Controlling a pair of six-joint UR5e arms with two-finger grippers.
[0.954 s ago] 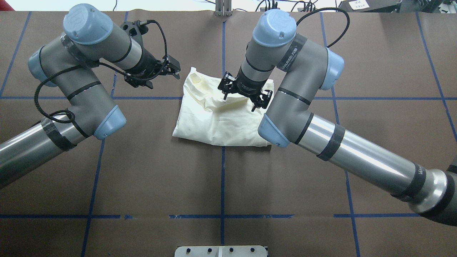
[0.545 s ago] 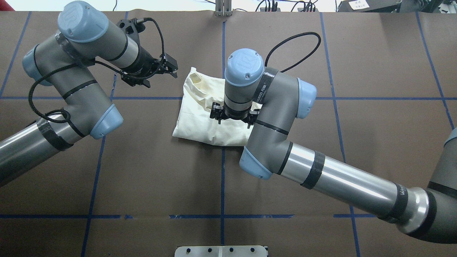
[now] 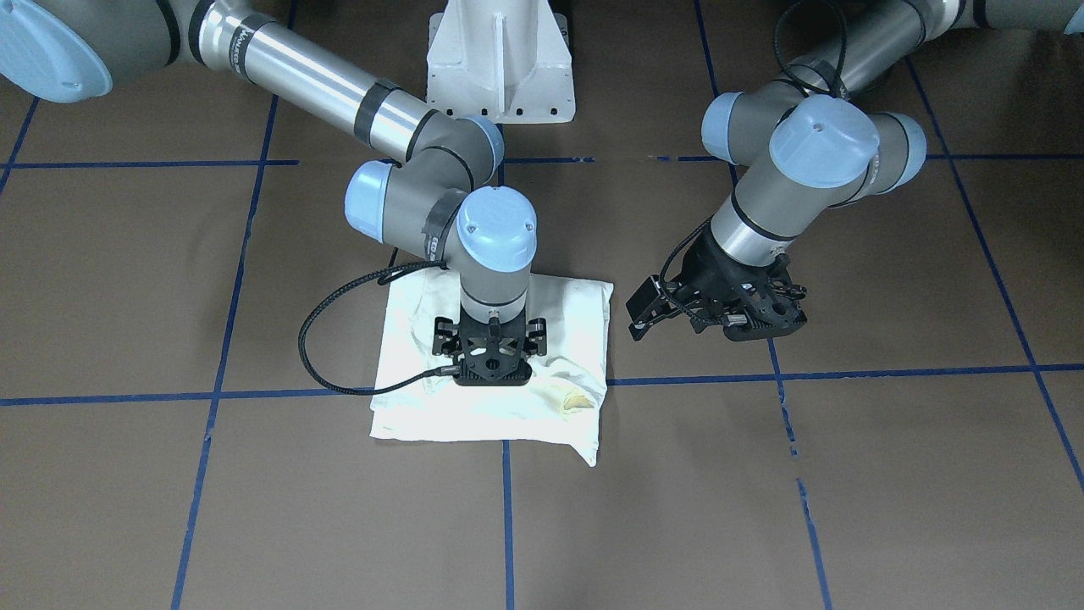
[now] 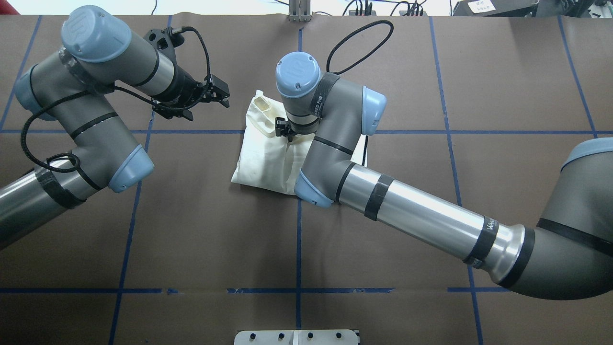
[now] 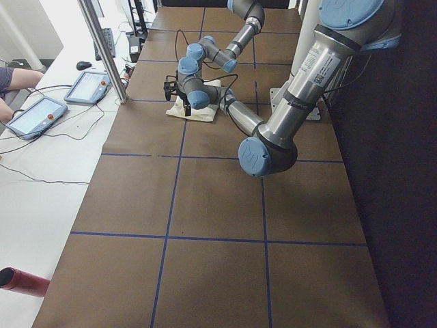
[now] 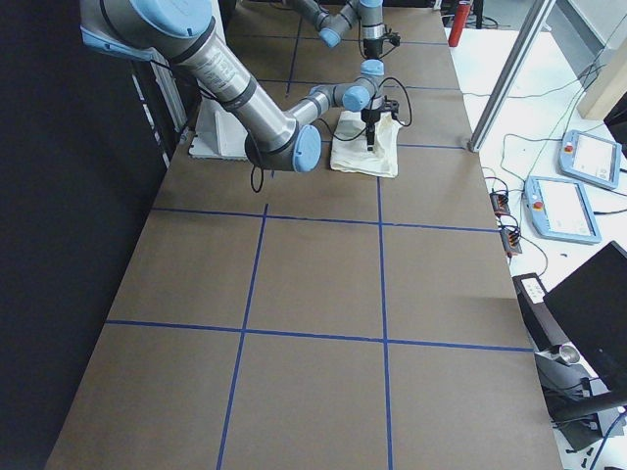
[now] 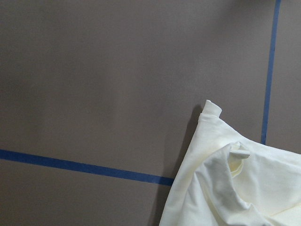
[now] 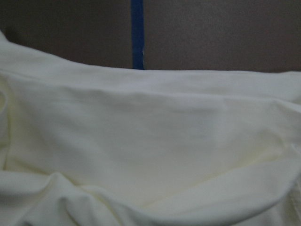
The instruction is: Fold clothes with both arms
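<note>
Overhead, front and two end views, close wrist cameras, all on the shirt (image 4: 261,158)

text | "UR" | left arm (image 4: 91,134) joint cap (image 4: 96,33) (wrist band (image 4: 327,98) lettering illegible)

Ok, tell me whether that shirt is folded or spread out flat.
Folded, loosely: the shirt lies as a compact layered rectangle, no sleeve spread out, its top layers wrinkled and bunched.

Soft, matt cream cloth shirt (image 4: 261,158) on matt brown table (image 4: 191,230).
</note>
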